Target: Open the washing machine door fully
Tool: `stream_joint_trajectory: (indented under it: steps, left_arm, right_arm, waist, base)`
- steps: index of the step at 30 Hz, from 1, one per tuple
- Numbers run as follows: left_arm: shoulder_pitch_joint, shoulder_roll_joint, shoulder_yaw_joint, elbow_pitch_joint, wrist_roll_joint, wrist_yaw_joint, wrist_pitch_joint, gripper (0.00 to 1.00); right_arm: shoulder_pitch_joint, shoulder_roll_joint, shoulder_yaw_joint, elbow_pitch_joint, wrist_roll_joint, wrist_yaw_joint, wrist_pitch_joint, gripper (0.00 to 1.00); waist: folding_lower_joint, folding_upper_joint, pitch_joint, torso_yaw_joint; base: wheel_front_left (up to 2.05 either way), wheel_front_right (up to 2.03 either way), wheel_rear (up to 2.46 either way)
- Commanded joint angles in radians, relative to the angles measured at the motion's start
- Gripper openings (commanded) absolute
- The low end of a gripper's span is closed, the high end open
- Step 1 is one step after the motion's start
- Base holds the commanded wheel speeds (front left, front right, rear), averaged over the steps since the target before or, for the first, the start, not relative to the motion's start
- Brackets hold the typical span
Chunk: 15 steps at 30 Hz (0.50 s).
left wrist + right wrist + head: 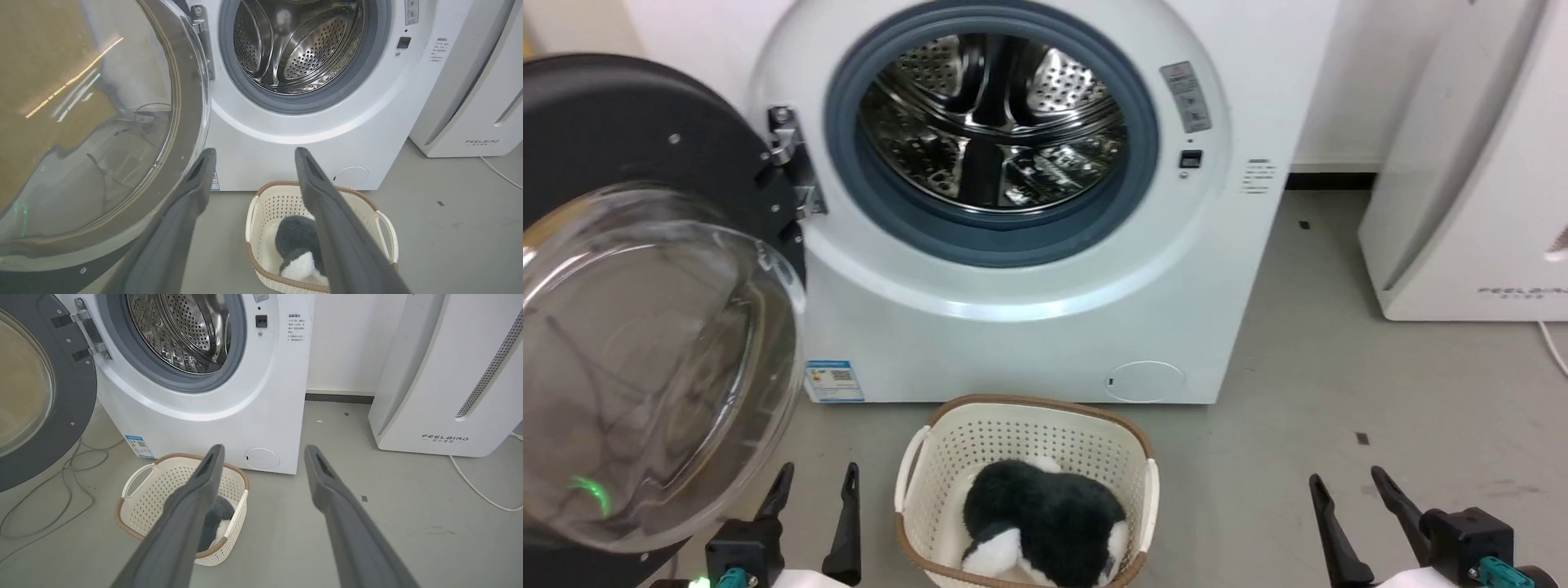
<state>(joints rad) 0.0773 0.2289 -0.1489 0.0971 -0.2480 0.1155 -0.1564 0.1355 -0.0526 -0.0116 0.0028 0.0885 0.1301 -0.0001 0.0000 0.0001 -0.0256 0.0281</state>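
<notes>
1. Head view: left gripper (pixel 817 475) sat low left, fingers spread wide, nothing between them.
2. Same view: right gripper (pixel 1344 480) sat low right, fingers also well apart, empty, over bare floor (pixel 1339 367).
3. Task thing: washing machine door (pixel 645 114) stood wide open on its hinge at the left of the washing machine (pixel 1029 327), glass bowl toward the robot, just beside the left gripper; contact unclear.
4. Drum opening (pixel 992 122) was exposed; basket (pixel 1029 404) with plush toy (pixel 1045 514) stood between the grippers.

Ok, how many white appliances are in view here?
2: the washing machine at centre behind the basket, and the FEELBIRD appliance standing to its right.
</notes>
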Motion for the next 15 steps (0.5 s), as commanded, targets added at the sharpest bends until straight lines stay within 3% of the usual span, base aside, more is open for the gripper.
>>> stream_joint_trajectory:
  steps: [1,9,10,15]
  left_arm:
    - [-0.007,0.004,-0.004,0.006,0.002,-0.003,0.009,1.00]
    - [-0.005,0.011,-0.018,0.013,0.003,-0.003,0.022,1.00]
    - [0.000,0.006,-0.017,0.010,0.000,-0.002,0.023,0.00]
    - [-0.001,0.003,-0.017,0.009,0.001,-0.003,0.024,0.00]
  right_arm:
    - [0.010,0.002,0.002,-0.006,-0.002,0.001,0.003,1.00]
    - [0.012,0.002,0.001,-0.005,0.004,0.001,0.001,1.00]
    - [0.001,0.000,0.000,-0.003,0.001,0.000,0.003,0.00]
    - [-0.001,0.000,0.000,-0.003,0.000,0.000,0.003,0.00]
  waist:
    - [0.0000,-0.0001,-0.001,-0.015]
    - [0.0000,-0.0001,-0.002,-0.025]
    - [0.0000,-0.0001,-0.002,-0.025]
    - [0.0000,-0.0001,-0.002,-0.025]
  base:
    - [0.00,0.00,0.00]
    - [0.00,0.00,0.00]
    - [0.00,0.00,0.00]
    - [0.00,0.00,0.00]
